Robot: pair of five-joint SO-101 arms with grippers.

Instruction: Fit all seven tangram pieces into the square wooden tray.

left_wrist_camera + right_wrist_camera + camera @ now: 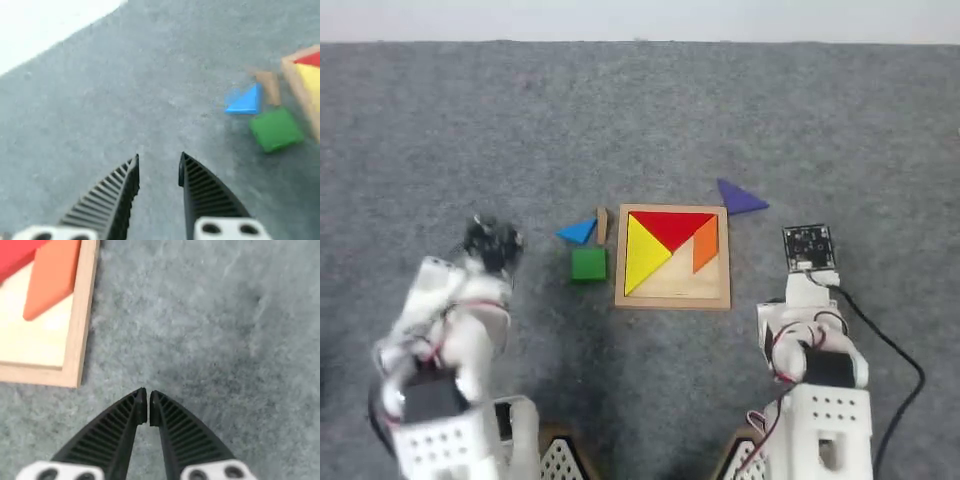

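The left end effector (159, 159) sits closest to us, at the bottom of the left wrist view. Its two black fingers have a narrow gap between them and hold nothing. The right end effector (147, 392) sits low in the right wrist view. Its fingers are pressed together, and it holds nothing too. It hangs over bare carpet just beside the tray's corner.

The square wooden tray (672, 303) lies in the middle of the high view, between the two arms, so I think either arm can get to it. Inside it are the red triangle (670, 228) along the top, the yellow triangle (642, 255) on the left and the orange piece (706, 245) on the right. The lower part is bare wood.

Four pieces wait outside. The purple triangle (738, 198) is near the tray's upper right corner. The green square (588, 264), the blue triangle (579, 232) and a small tan piece (602, 225) sit just left of the tray. The left arm looks best placed for those three.

The surface (470, 120) is grey and fuzzy like carpet. A pale wall (640, 20) runs along the top.
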